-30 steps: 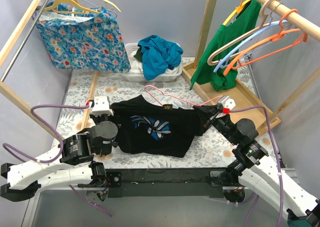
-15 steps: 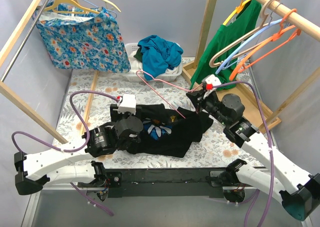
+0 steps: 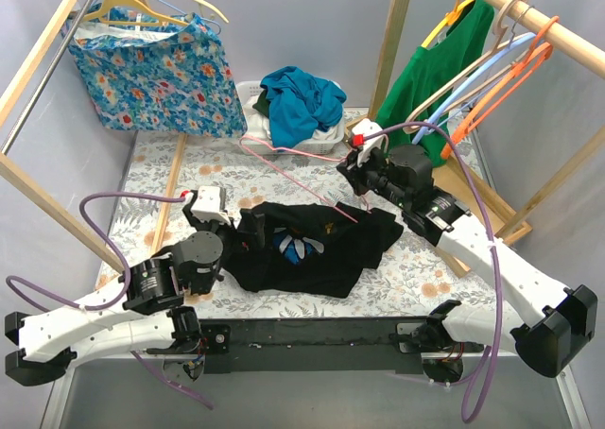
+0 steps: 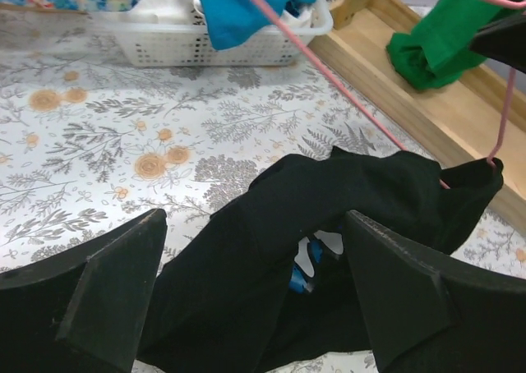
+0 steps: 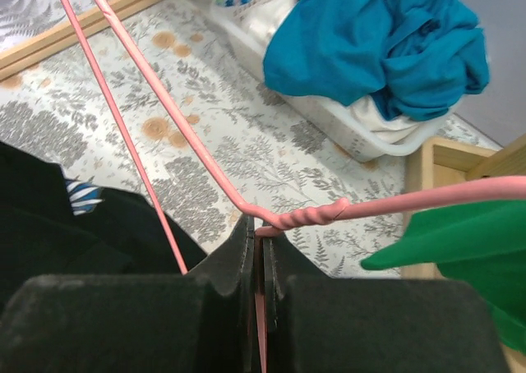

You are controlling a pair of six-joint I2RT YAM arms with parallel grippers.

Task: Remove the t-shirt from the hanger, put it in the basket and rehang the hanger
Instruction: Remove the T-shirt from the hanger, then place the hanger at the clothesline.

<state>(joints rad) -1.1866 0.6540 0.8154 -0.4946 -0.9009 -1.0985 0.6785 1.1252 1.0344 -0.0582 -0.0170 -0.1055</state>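
Floral-print desk (image 3: 416, 283) between wooden rails, white basket (image 3: 321, 144) at the far edge. Mid-desk, toward the near edge: black shirt (image 3: 312, 254), now bunched and rucked instead of spread flat as a second ago.

Left fingers (image 4: 115, 295) just sprung wide from a tight clamp. Holding nothing now, poised well above the shirt's left part. Right fingers (image 5: 218, 283) pressed shut on the pink hanger (image 5: 308, 217) just under the twisted neck. Same grip as before, but carried toward the far edge of the desk. Hanger tilted as a result: one shoulder lifted clear and pointing at the basket, the other low and seemingly caught in the shirt's right-hand fold.

Meaning for the task: well advanced, not finished. Most of the wire out of the cloth, one end apparently not. Left release either a let-go for a fresh grip or simply early; cannot tell which. With nothing pinning the cloth, further pulling likely to drag the shirt along rather than slide the wire free. Sensible next move: pin the shirt again close to the caught end, then draw the hanger away toward the far right corner.
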